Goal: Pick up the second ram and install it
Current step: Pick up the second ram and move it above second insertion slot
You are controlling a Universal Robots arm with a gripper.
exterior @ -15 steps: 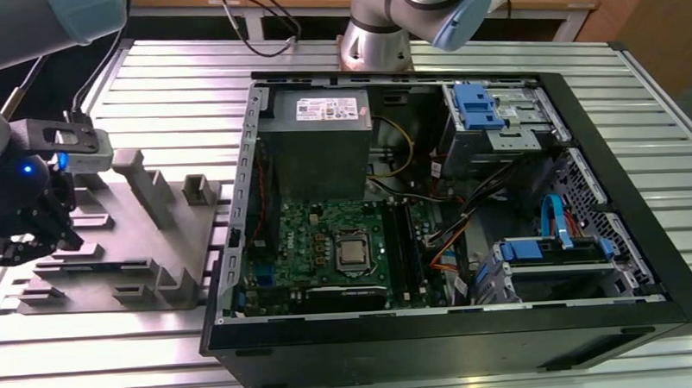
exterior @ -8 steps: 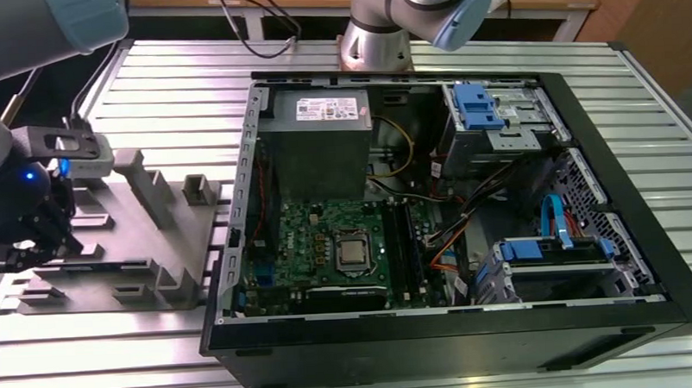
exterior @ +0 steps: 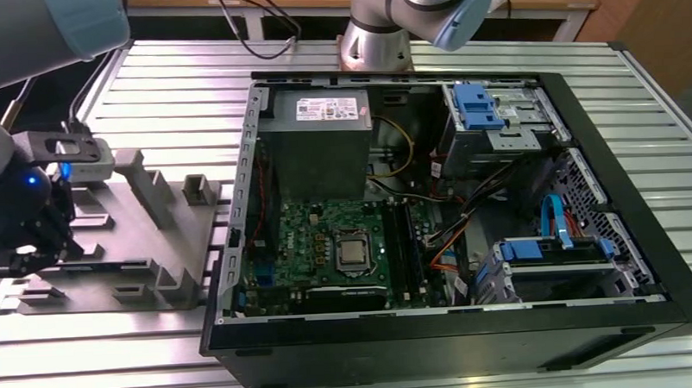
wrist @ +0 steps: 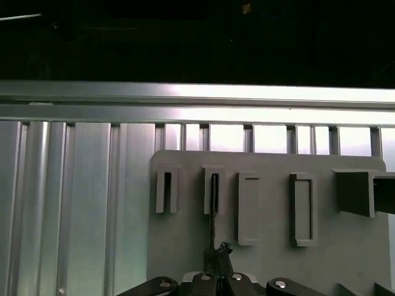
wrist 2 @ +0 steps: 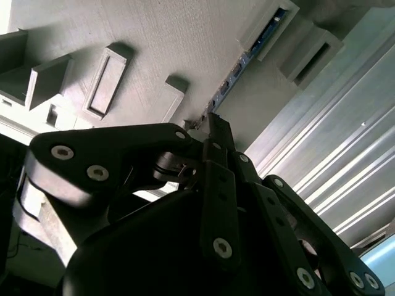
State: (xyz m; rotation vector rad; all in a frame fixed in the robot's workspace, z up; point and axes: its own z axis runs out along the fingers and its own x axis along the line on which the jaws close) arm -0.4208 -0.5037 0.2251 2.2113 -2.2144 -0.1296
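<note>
Risk noted: the second ram (wrist: 213, 213), a long thin dark blue-green circuit-board stick, stands on edge with its far end in a narrow slot of the grey plastic holder tray (wrist: 185, 246) on the ribbed aluminium counter (wrist: 74, 203). Any off-axis pull could wedge it against the slot walls or twist it out of so slim a pinch. Black gripper (wrist 2: 213, 123): jaws drawn almost together, seemingly clamped on the stick's near end, touching nothing else.

Ribbed aluminium desk (exterior: 169, 79) bearing a grey slotted fixture plate (exterior: 117, 245) toward the exterior view's left, with an open black computer case (exterior: 444, 346) just beside it.
</note>
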